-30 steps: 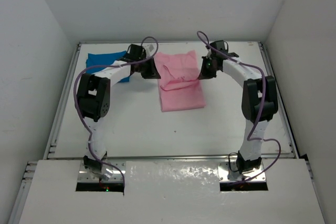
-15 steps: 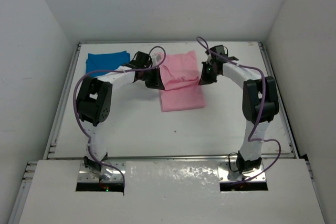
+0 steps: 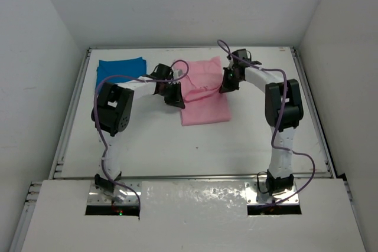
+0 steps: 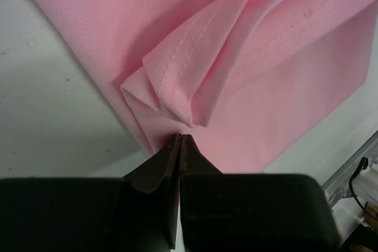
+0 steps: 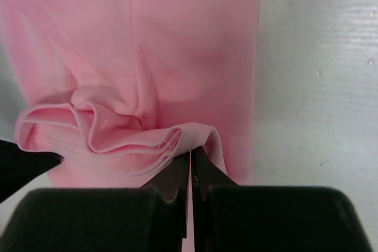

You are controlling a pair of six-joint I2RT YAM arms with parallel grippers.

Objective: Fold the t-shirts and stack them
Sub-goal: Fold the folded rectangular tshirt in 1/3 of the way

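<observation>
Left gripper (image 3: 175, 101) slid nearer, right gripper (image 3: 225, 87) opposite, pink t-shirt (image 3: 207, 108) pinched between them.

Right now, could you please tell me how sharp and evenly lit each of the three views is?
Top external: even, diffuse light, faint shadows on the table, a glossy sheen on the near panel. Left wrist: stitching on the pink shirt is crisp; the left gripper is a dark, featureless mass. Right wrist: the cloth looks softer and brighter, the right gripper equally black.

Pink shirt (image 4: 254, 81) cut off at top, right edges of left wrist view; blue shirt (image 3: 121, 68) near edge partly behind left arm (image 3: 139, 84)
</observation>
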